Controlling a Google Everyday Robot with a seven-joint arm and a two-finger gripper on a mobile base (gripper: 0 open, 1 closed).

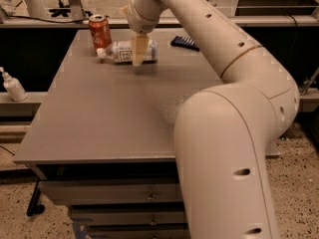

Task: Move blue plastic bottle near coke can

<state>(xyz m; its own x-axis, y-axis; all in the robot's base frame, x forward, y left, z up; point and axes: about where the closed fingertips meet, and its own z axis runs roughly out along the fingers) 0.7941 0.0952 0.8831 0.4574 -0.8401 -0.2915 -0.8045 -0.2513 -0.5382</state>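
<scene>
Leftmost, off the table [99,128], a small white pump bottle [13,86] is standing on a lower ledge, playing no part. Next, the coke can [100,31] is standing upright near the table's far left corner. Just beside it, to its right and slightly nearer the camera, the blue plastic bottle [121,51] is lying on its side on the tabletop. Its long axis is running left to right, parallel to the far edge, and its white cap is pointing left, almost reaching the can's base; I cannot tell whether they are touching.

The gripper [139,54] is reaching down over the right half of the bottle, across the label. Whether it is clamping the bottle or merely straddling it, I cannot tell.

Judging by its look, the bottle is going to be light, thin-walled and smooth. It is likely to dent under a hard squeeze and roll across its axis when freed. Taking it across the labelled middle seems safest.

Further right, a flat dark packet [184,42] is lying well apart.
</scene>
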